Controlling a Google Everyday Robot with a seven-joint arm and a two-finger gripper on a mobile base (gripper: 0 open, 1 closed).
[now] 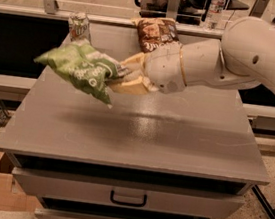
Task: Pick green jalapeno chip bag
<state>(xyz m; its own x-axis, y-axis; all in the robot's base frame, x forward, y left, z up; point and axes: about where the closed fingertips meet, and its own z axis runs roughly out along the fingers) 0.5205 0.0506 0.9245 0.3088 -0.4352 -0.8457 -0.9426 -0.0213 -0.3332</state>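
The green jalapeno chip bag point(80, 67) is a small crumpled light-green foil bag with white markings. It hangs in the air above the left part of the grey table point(139, 137), clear of the surface. My gripper point(123, 76) comes in from the right on a white arm and is shut on the bag's right end, with its tan fingers point(130, 84) pinching the foil. The bag casts a soft shadow on the tabletop below it.
A larger brown-and-yellow chip bag point(155, 32) lies at the table's back edge, partly behind my arm. A green-white soda can point(78, 27) stands at the back left, behind the lifted bag. A drawer handle point(128, 199) is below; a cardboard box point(8, 190) sits on the floor at left.
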